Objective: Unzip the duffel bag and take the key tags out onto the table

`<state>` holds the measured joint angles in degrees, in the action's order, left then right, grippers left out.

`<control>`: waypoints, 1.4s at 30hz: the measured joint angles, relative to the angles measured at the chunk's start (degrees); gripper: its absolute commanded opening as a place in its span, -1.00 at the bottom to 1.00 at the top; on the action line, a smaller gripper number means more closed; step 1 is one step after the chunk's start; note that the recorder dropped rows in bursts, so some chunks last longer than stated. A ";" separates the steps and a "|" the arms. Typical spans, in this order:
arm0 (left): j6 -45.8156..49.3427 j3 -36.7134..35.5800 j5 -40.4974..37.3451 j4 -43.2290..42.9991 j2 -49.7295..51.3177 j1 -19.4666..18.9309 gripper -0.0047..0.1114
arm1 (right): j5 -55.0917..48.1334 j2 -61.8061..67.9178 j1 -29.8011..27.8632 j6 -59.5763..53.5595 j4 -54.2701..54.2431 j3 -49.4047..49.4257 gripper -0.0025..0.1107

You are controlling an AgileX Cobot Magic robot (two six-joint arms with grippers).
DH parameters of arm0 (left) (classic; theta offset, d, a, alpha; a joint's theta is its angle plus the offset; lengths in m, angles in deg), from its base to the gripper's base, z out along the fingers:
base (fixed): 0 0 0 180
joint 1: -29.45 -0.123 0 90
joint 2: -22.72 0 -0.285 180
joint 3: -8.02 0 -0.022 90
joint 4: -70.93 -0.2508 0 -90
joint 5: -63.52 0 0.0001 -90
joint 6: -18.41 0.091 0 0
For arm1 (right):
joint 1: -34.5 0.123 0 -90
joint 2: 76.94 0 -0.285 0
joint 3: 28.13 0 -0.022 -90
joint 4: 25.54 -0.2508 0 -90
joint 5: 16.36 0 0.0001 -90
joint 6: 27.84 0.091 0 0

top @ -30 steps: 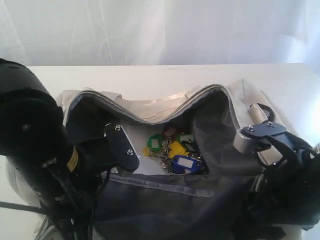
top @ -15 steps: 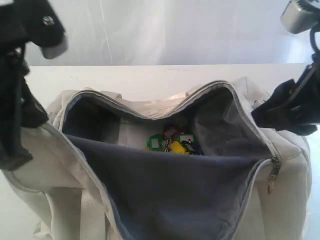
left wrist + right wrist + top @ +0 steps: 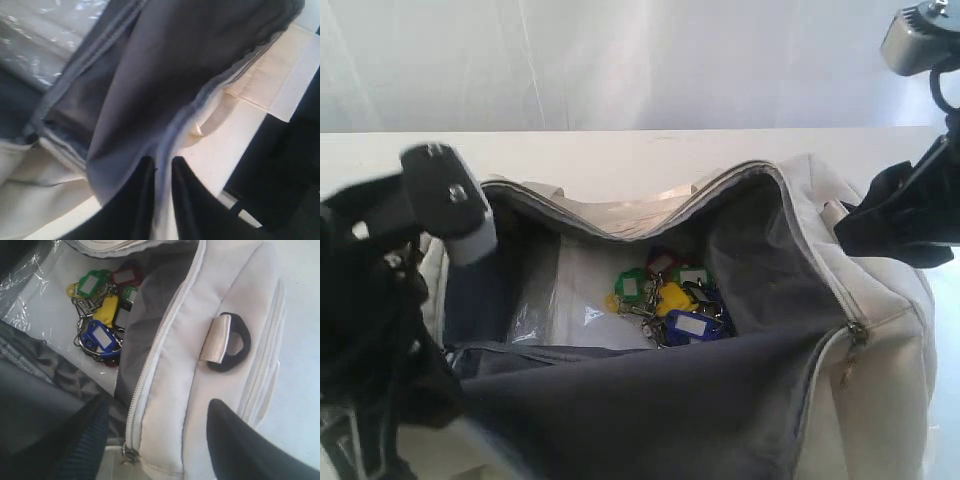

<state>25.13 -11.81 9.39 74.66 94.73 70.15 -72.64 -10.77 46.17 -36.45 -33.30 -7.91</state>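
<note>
A: From outside, where do we see the key tags (image 3: 665,300)?
B: Inside the unzipped duffel bag (image 3: 880,330) on the table (image 3: 620,150), lower than our right arm (image 3: 910,210).
A: Our left gripper (image 3: 162,162)?
B: Narrow, pinching the bag's grey rim.
A: And our right gripper (image 3: 157,402)?
B: Half open, holding nothing, over the bag's end. We see the tags ahead of it, inside.
</note>
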 measured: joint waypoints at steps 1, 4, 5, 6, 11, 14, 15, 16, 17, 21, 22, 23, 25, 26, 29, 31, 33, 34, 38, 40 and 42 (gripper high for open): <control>0.27 -1.41 1.15 1.04 0.76 0.00 -0.02 | 0.00 0.00 0.00 0.10 0.00 0.00 0.00; 0.49 -4.08 3.35 2.08 3.03 0.00 0.47 | -0.62 0.00 0.00 0.34 -0.08 0.00 0.00; 0.53 -4.53 4.07 2.19 3.54 0.00 0.55 | -0.74 0.00 0.00 0.33 -0.08 0.00 0.00; 0.63 -4.76 4.88 2.44 4.09 0.00 0.57 | -0.87 0.00 0.00 0.36 -0.08 0.00 0.00; -0.86 -1.34 5.90 -0.08 4.65 0.00 0.36 | -1.24 0.00 0.00 0.47 -0.08 0.00 0.00; -7.95 4.77 3.32 -11.30 3.92 0.00 0.00 | -1.68 0.00 0.00 0.27 0.02 0.00 0.00; -11.83 6.86 0.64 -17.97 3.67 -0.12 -0.08 | -1.78 0.00 0.00 -0.40 0.14 0.00 0.00; -12.82 7.67 -1.08 -20.77 3.67 -0.60 -0.22 | -1.78 0.00 0.00 -0.85 0.15 0.00 0.00; -13.24 8.29 -3.50 -23.40 3.57 -2.28 -0.31 | -1.82 0.00 0.00 -1.09 0.81 0.00 0.00; -8.76 8.44 -5.97 -22.36 3.57 -13.55 -0.92 | 0.61 0.00 0.00 -1.36 4.31 0.00 0.00; -5.09 8.44 -4.88 -17.60 3.57 -16.51 -0.92 | 1.33 0.00 0.00 -1.36 4.58 0.00 0.00; -0.22 8.44 -3.93 -12.67 3.57 -18.21 -0.92 | 1.60 0.00 0.00 -1.36 4.83 0.00 0.00; 7.81 8.44 -2.52 -1.53 3.57 -21.28 -0.92 | 1.73 0.00 0.00 -0.11 5.42 0.00 -0.08; 10.02 8.44 -2.14 1.97 3.57 -22.28 -0.92 | 2.16 0.00 0.00 2.82 5.79 0.00 -0.18; 12.93 8.44 -2.52 6.87 3.57 -23.29 -0.92 | 3.29 0.40 0.00 7.55 6.74 -0.14 -0.20; 14.30 8.44 -3.14 9.77 3.57 -23.29 -0.92 | 3.37 2.03 -0.32 8.12 7.38 -1.37 -0.20; 15.44 8.44 -3.68 11.00 3.57 -23.29 -0.92 | 2.53 5.00 -2.22 8.15 7.76 -3.48 -0.20; 15.44 8.44 -3.68 10.78 3.57 -23.29 -0.92 | 2.08 6.04 -3.20 8.15 7.76 -4.15 -0.20; 12.52 8.22 5.60 5.30 3.57 -26.47 -0.92 | 0.20 7.99 -6.67 5.46 3.55 -5.19 -0.20; 13.67 8.22 7.85 7.34 3.68 -30.76 -0.92 | -0.28 7.60 -6.67 3.12 0.66 -5.19 -0.19; 18.01 8.22 7.07 14.57 4.67 -38.20 -0.92 | -0.23 6.85 -6.67 1.84 -1.07 -5.19 -0.04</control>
<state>43.14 -3.59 16.46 89.23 99.40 31.95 -72.87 -3.92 39.50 -34.61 -34.37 -13.09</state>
